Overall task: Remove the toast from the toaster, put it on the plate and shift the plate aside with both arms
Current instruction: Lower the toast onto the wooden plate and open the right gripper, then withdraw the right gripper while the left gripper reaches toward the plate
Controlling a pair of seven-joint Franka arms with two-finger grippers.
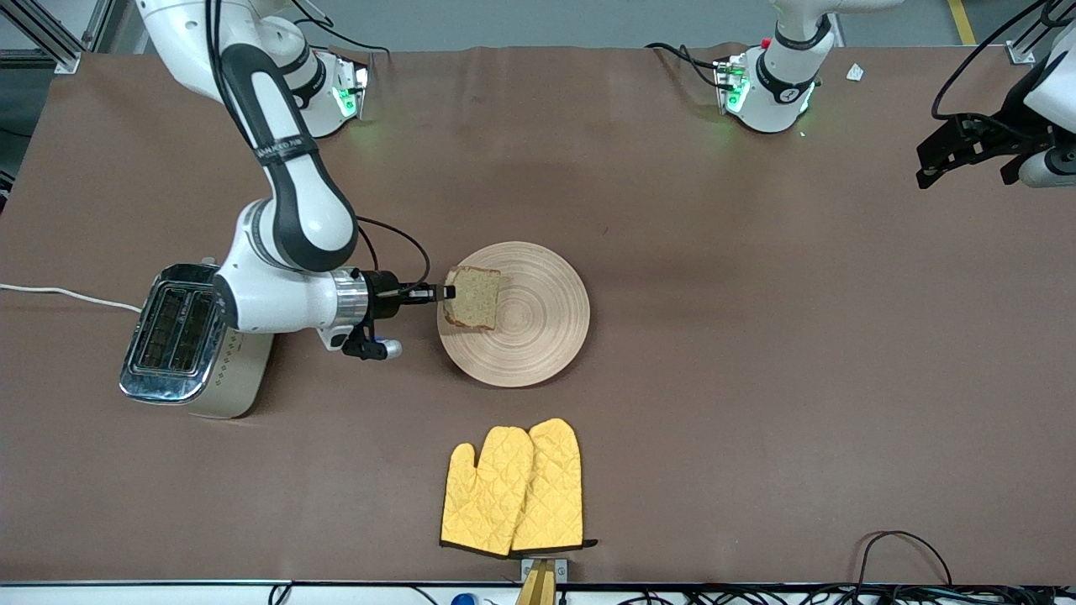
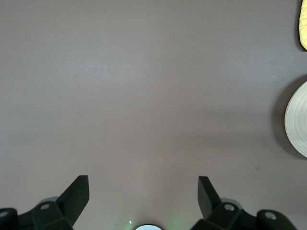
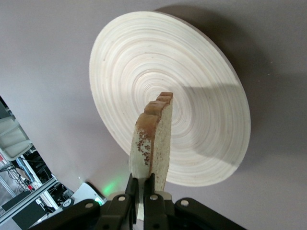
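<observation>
The pale wooden plate [image 1: 525, 315] lies on the brown table near its middle. My right gripper [image 1: 445, 292] is shut on the toast [image 1: 473, 297], a speckled slice with a darker crust, and holds it above the plate's edge toward the right arm's end. In the right wrist view the toast [image 3: 152, 141] stands on edge between the fingers [image 3: 149, 186], over the plate [image 3: 192, 91]. My left gripper [image 1: 954, 155] is open and empty, up in the air over the left arm's end of the table, waiting. Its wrist view shows the spread fingertips [image 2: 79, 194] and the plate's rim [image 2: 298, 120].
A silver toaster [image 1: 181, 344] with empty slots stands toward the right arm's end, under the right arm's wrist, with a white cord. A pair of yellow oven mitts [image 1: 514, 491] lies nearer the front camera than the plate.
</observation>
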